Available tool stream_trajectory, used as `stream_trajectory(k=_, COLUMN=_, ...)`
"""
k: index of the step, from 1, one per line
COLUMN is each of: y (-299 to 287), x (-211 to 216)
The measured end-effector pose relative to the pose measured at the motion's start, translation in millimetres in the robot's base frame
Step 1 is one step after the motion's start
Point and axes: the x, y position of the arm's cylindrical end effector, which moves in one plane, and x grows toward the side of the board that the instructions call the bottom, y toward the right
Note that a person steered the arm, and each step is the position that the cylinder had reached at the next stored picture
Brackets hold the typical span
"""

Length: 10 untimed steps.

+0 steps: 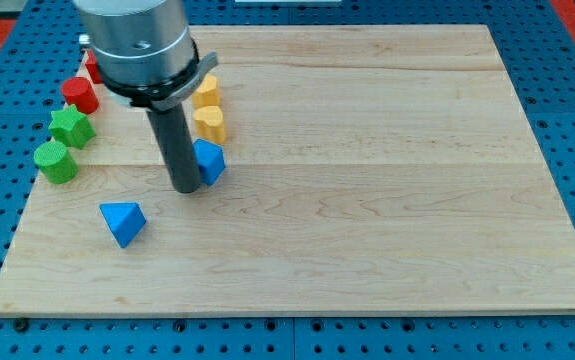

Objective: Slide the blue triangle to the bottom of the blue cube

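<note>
The blue triangle (123, 221) lies on the wooden board (367, 200) at the lower left. The blue cube (210, 161) sits up and to the right of it, partly hidden by my rod. My tip (186, 187) rests on the board just left of the blue cube, touching or nearly touching it. The tip is up and to the right of the blue triangle, with a clear gap between them.
Two yellow blocks (207, 92) (210, 124) stand above the blue cube. A red cylinder (80, 95), a green star (71, 127) and a green cylinder (56, 161) line the board's left edge. Another red block (93, 68) is partly hidden behind the arm.
</note>
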Motion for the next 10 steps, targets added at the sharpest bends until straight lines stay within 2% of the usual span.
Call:
stream_trajectory(k=1, y=6, x=69)
stream_trajectory(k=2, y=-62, x=120)
stream_trajectory(k=3, y=-97, x=86)
stream_trajectory(k=4, y=-77, x=59)
stream_trajectory(k=5, y=-11, x=56)
stream_trajectory(k=7, y=15, x=70)
stream_trajectory(k=8, y=-80, x=105)
stream_trajectory(k=9, y=-121, x=41)
stream_trajectory(k=10, y=-71, x=16)
